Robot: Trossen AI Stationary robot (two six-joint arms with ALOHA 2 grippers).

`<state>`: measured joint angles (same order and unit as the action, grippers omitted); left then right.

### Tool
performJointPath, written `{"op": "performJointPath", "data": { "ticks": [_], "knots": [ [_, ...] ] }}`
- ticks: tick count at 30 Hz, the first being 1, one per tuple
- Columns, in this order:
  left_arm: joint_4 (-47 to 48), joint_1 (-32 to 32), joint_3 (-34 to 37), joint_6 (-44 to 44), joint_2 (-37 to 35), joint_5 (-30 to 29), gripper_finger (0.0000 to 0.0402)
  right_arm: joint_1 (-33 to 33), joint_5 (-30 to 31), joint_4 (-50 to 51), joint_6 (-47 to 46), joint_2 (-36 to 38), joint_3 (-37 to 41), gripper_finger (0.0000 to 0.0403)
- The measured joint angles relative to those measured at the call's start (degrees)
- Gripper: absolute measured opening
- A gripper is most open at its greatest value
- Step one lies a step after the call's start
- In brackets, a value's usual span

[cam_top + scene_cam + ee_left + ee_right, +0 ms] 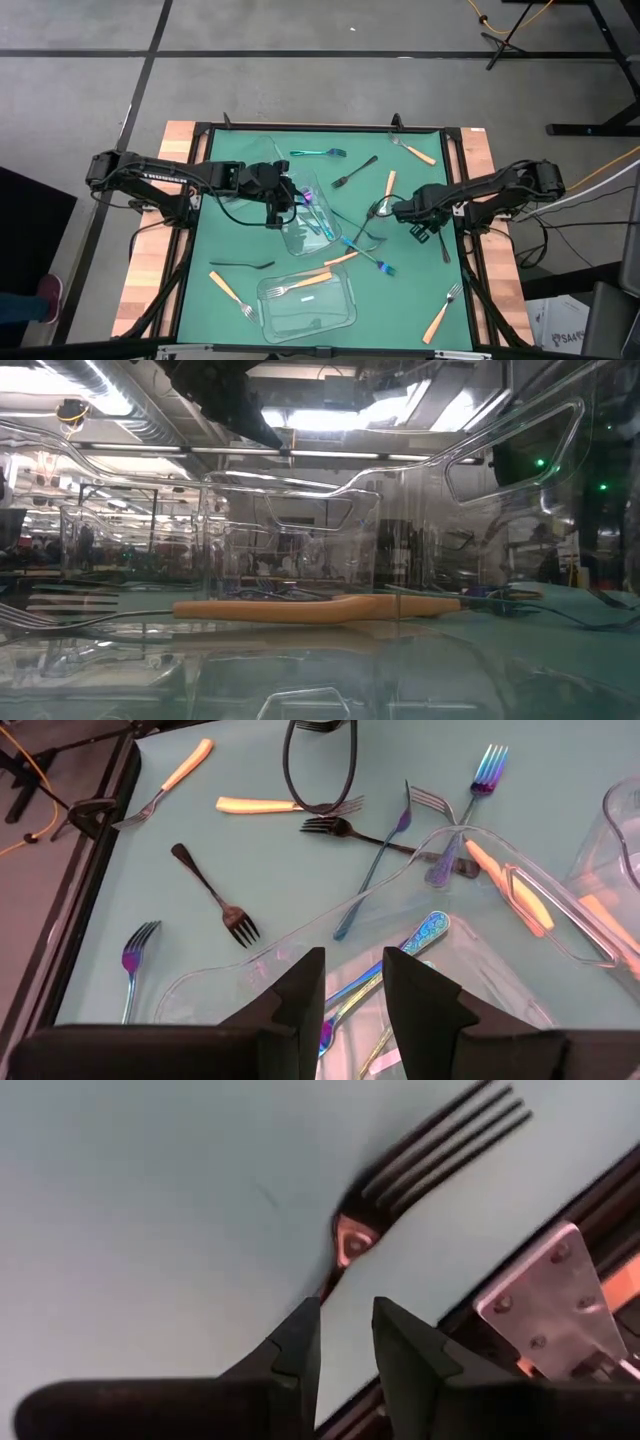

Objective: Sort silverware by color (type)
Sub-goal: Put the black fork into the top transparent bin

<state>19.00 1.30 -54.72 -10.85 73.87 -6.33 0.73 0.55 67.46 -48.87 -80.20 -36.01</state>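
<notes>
Item: black fork [420, 1165], on the bench's right edge; my right pincer [345, 1345] sits over its handle, narrow, grip not confirmed; fork's long axis runs diagonally to the right ahead of the fingers; left pincer [353, 995], narrow, empty, hovers over the clear container [300, 230] of iridescent pieces.
</notes>
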Motion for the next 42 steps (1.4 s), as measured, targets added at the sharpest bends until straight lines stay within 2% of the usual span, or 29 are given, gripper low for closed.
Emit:
{"op": "performJointPath", "data": {
  "ticks": [9,14,29,32,37,42],
  "knots": [
    [0.02,0.00,0.00,0.00,0.00,0.00,0.0098,0.00,0.90,-4.38,0.18,0.00,2.91,0.0083],
    [0.02,0.00,0.00,0.00,0.00,0.00,0.0098,0.00,-1.30,-7.83,1.18,0.18,5.33,0.0083],
    [0.02,0.00,0.00,-0.02,0.02,0.00,0.0098,0.00,-1.73,-8.48,1.19,0.33,5.86,0.0081],
    [0.01,0.00,0.00,-0.02,0.02,0.00,0.0098,0.00,-2.35,-8.73,1.17,0.32,5.88,0.0064],
    [0.02,0.00,0.00,-0.02,0.02,0.00,0.0098,0.00,-2.03,-8.85,0.97,0.31,5.88,0.0011],
    [0.00,0.00,0.00,-0.02,0.02,0.00,0.0098,0.00,-1.68,-8.85,1.05,0.28,5.88,0.0017]
  ]
}}
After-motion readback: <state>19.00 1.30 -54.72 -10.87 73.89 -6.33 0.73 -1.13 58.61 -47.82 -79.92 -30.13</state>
